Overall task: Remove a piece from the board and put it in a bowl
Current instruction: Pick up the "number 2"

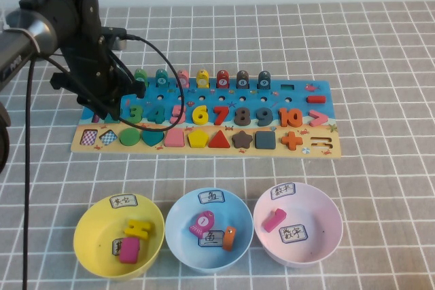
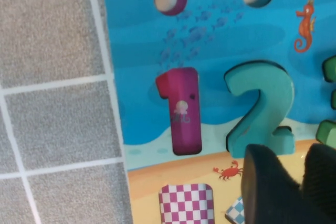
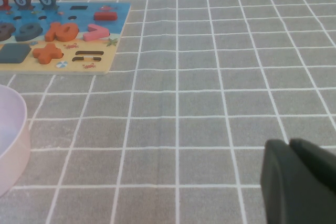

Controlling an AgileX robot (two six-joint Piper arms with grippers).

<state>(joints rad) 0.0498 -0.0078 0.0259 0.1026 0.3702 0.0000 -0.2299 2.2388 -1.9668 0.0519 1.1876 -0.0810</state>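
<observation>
Both hands' spread unclear: left hand (image 2: 286, 182) hides piece (image 2: 260, 111) foot; right hand (image 3: 302, 182) off-board.

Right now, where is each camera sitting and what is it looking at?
High view: raised on the robot's side, looking down at the board and three bowls; the left arm shows, its left gripper over the board's left end.
Left wrist view: close above the teal 2; left gripper fingers show.
Right wrist view: low over the table, right gripper parked.
All three see the board.
</observation>
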